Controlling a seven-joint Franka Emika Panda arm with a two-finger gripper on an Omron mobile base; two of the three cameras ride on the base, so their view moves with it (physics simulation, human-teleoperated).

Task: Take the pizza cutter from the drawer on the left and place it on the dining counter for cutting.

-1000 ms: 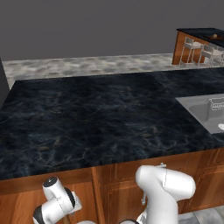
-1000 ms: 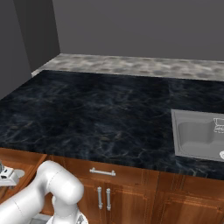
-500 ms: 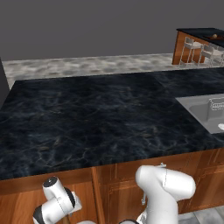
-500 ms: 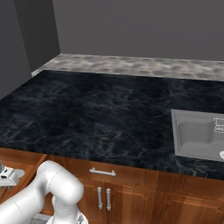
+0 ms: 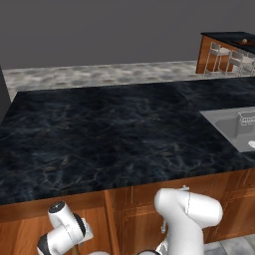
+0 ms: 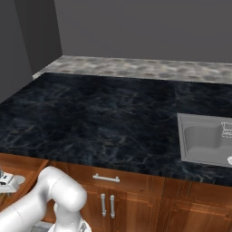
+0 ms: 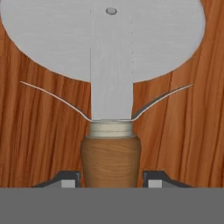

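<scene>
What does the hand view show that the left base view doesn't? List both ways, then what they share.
Hand view: the cutter lying on wood, claw shut on its handle. Left base view: black counter, sink, far dining counter with chairs. Shared: reddish-brown wood, there as cabinet fronts.

Fingers (image 7: 70, 180) flanking the brown handle, arm folded low.
</scene>
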